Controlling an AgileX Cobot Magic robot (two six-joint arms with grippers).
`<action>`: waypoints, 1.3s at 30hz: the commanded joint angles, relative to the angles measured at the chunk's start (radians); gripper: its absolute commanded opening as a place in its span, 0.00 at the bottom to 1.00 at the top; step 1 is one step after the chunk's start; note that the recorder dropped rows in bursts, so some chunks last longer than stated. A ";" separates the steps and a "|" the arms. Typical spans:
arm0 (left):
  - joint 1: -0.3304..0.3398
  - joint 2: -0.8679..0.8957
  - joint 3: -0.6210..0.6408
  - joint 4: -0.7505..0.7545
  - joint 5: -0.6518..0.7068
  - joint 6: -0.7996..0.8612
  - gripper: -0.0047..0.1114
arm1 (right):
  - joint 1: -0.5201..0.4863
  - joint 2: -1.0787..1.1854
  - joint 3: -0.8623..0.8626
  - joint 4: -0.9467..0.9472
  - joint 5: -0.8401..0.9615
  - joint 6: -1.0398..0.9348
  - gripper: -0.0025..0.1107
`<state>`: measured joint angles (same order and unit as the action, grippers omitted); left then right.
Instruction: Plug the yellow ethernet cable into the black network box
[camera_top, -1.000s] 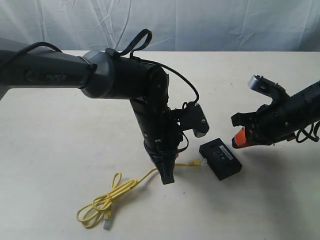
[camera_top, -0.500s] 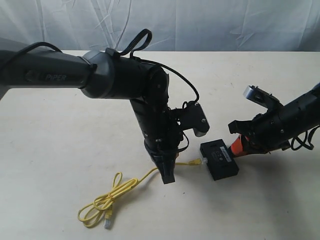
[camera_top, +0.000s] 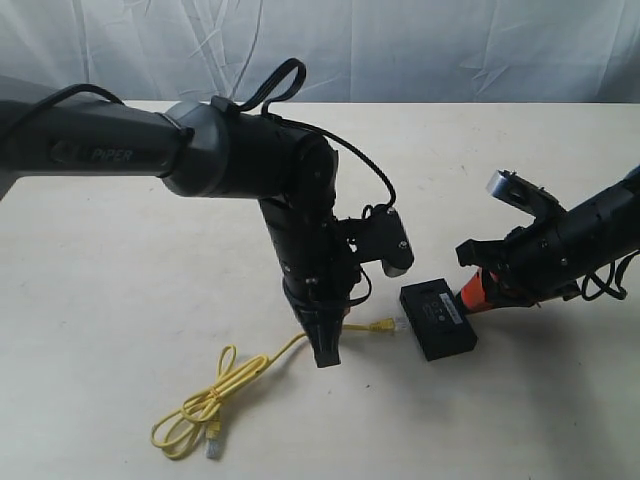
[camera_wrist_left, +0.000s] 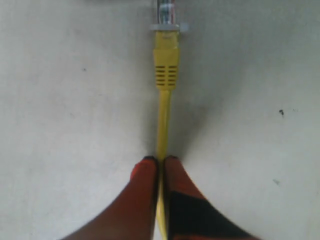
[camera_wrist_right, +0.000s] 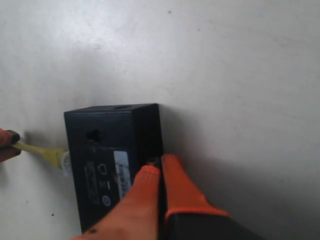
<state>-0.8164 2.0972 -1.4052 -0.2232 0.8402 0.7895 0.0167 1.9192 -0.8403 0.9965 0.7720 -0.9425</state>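
The yellow ethernet cable (camera_top: 255, 365) lies on the table, its far part looped (camera_top: 195, 415) near the front. My left gripper (camera_top: 327, 352) points down and is shut on the cord a little behind the plug (camera_wrist_left: 166, 60); in the left wrist view its fingers (camera_wrist_left: 145, 175) pinch the cable (camera_wrist_left: 163, 120). The plug's clear tip lies just short of the black network box (camera_top: 438, 318). My right gripper (camera_top: 473, 292) is shut, its orange tips pressed against the box's opposite side. The right wrist view shows that gripper (camera_wrist_right: 159, 162) at the edge of the box (camera_wrist_right: 100, 150), with the plug (camera_wrist_right: 55, 156) at its far side.
Everything rests on a cream table (camera_top: 120, 280) backed by a white cloth (camera_top: 400, 50). The cable's free plug (camera_top: 213, 450) lies near the front edge. The left arm's bulky wrist and camera (camera_top: 390, 245) hang just above the box's left end.
My right gripper has come in leftward to the box and nudged it slightly. My left gripper has shifted a little left with the cable, drawing the plug slightly back.
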 joint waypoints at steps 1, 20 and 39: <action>-0.004 -0.003 -0.004 -0.001 -0.012 -0.004 0.04 | -0.004 -0.001 -0.003 0.006 0.000 -0.010 0.02; -0.004 -0.003 -0.004 -0.038 -0.007 0.022 0.04 | -0.004 -0.001 -0.003 0.006 0.001 -0.010 0.02; -0.004 -0.003 -0.004 -0.091 -0.023 0.102 0.04 | -0.004 -0.001 -0.003 0.017 0.006 -0.010 0.02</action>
<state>-0.8164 2.0972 -1.4052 -0.2837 0.8157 0.8706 0.0167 1.9192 -0.8403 1.0021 0.7697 -0.9443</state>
